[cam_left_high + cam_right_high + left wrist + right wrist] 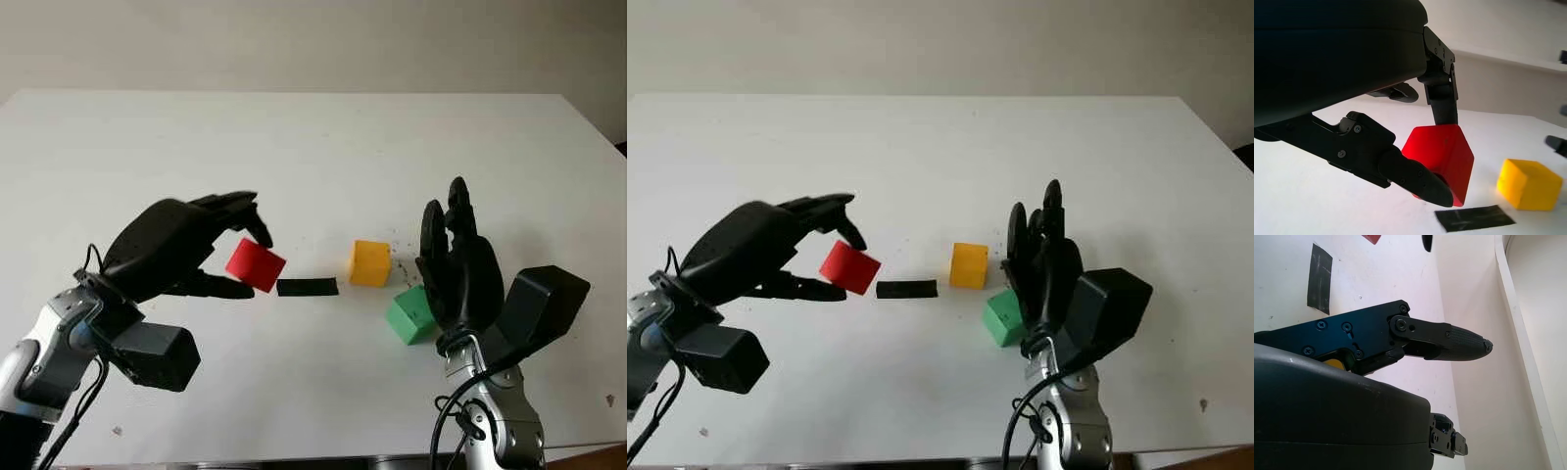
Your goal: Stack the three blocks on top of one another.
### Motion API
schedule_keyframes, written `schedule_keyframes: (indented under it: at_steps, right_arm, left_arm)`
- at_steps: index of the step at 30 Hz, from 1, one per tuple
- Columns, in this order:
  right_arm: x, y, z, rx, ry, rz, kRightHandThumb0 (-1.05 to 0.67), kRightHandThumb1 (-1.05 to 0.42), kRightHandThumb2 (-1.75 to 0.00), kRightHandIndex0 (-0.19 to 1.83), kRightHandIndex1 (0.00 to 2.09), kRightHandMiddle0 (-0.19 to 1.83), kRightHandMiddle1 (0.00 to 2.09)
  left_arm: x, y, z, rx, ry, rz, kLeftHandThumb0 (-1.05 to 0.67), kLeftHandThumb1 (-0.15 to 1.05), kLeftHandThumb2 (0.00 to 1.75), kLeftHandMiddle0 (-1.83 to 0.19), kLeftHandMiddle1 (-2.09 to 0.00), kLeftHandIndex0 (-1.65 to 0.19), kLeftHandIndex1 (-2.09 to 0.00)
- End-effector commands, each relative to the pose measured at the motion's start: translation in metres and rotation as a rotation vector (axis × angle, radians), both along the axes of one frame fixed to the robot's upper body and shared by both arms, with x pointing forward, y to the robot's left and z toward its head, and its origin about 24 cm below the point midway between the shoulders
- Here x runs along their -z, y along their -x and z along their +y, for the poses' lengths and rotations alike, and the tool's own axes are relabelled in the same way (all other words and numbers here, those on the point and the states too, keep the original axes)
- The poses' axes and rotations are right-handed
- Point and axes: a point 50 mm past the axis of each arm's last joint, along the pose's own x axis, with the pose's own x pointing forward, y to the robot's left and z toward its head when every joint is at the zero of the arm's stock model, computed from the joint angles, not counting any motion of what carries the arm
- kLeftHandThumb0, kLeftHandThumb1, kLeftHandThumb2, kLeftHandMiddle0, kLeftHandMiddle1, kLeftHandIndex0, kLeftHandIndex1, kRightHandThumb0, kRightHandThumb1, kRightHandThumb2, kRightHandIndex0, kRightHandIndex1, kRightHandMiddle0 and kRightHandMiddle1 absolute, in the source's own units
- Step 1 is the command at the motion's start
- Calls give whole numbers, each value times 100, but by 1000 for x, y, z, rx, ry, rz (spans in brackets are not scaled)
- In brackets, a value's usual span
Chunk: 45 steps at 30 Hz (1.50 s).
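Left hand grips red block; open right hand beside green block, yellow block.

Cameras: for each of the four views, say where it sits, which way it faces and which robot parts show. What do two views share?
Left eye, head: down at table; left hand holds red block.
Right eye, head: same; right hand open by green block.
Left wrist: along fingers to red block.
Right wrist: past its hand over table.
Shared: yellow block, black tape.
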Motion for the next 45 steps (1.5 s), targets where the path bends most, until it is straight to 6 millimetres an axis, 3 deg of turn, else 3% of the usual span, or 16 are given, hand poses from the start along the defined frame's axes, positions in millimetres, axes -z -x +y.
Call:
schedule_keyframes:
  at_steps: [1,6,11,17,22,26,33,43,44,45]
  right_arm:
    - [-3,2,1,3,-2,-15,-63,-105,-56,-18,6,-14,5]
    - [-2,2,2,15,-9,-17,-65,-105,-55,-17,6,-13,6]
    - [-2,3,3,14,0,-19,-64,-105,-56,-18,5,-14,5]
    - [-1,5,5,28,-20,-22,-64,-105,-53,-18,6,-13,5]
    - [0,5,6,24,-13,-25,-64,-105,-54,-18,5,-14,5]
    - [0,6,7,32,-20,-26,-64,-105,-54,-18,6,-14,5]
    - [1,7,8,37,-18,-24,-64,-105,-54,-18,5,-14,5]
    - [0,7,7,27,-11,-23,-62,-105,-57,-18,5,-14,5]
    - [0,7,7,25,-12,-22,-62,-105,-57,-18,5,-14,5]
    - [0,7,7,24,-12,-21,-62,-105,-56,-18,5,-15,5]
  left_arm:
    - [-12,-2,-12,59,-8,-45,-48,91,5,-43,-7,-39,-128]
    - [-16,-7,-28,131,-38,-44,-49,90,5,-43,-7,-38,-132]
    - [-14,-14,-41,173,-44,-31,-47,86,5,-45,-7,-53,-113]
    - [-5,-22,-56,192,-47,-7,-52,88,6,-44,-7,-46,-128]
    - [5,-26,-65,179,-119,14,-53,84,5,-45,-10,-60,-109]
    - [10,-27,-70,169,-186,21,-52,85,6,-44,-11,-65,-97]
    - [15,-27,-76,167,-255,14,-48,85,5,-44,-12,-62,-107]
    - [19,-26,-76,164,-280,9,-44,83,5,-39,-20,-64,-101]
    - [20,-26,-76,166,-279,18,-44,83,5,-38,-21,-64,-102]
    - [20,-26,-76,167,-277,25,-44,84,5,-28,-41,-61,-106]
